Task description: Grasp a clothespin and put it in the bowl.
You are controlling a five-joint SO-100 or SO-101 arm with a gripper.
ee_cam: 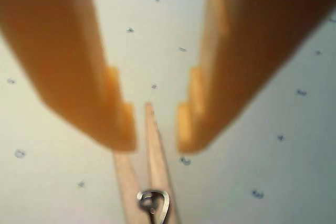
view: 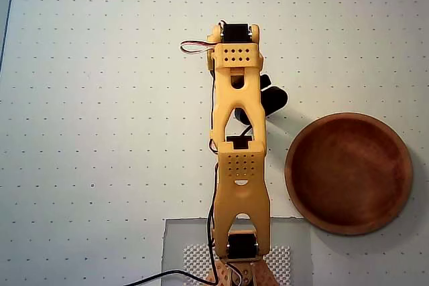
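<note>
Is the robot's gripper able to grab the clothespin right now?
Probably yes. In the wrist view the gripper is open with only the tip of one clothespin prong showing between its fingers. The other prong sits partly under a finger.

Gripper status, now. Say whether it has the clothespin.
Gripper: open, holding nothing; its fingers straddle the tip of one prong of the clothespin lying on the table, not clamped on it.

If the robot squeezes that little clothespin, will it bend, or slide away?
The clothespin looks like thin wood with a metal spring, so it probably stays stiff rather than flopping. It seems small and light, so a nudge from one finger of the open gripper could slide it across the smooth table. Lying flat, it likely won't roll.
</note>
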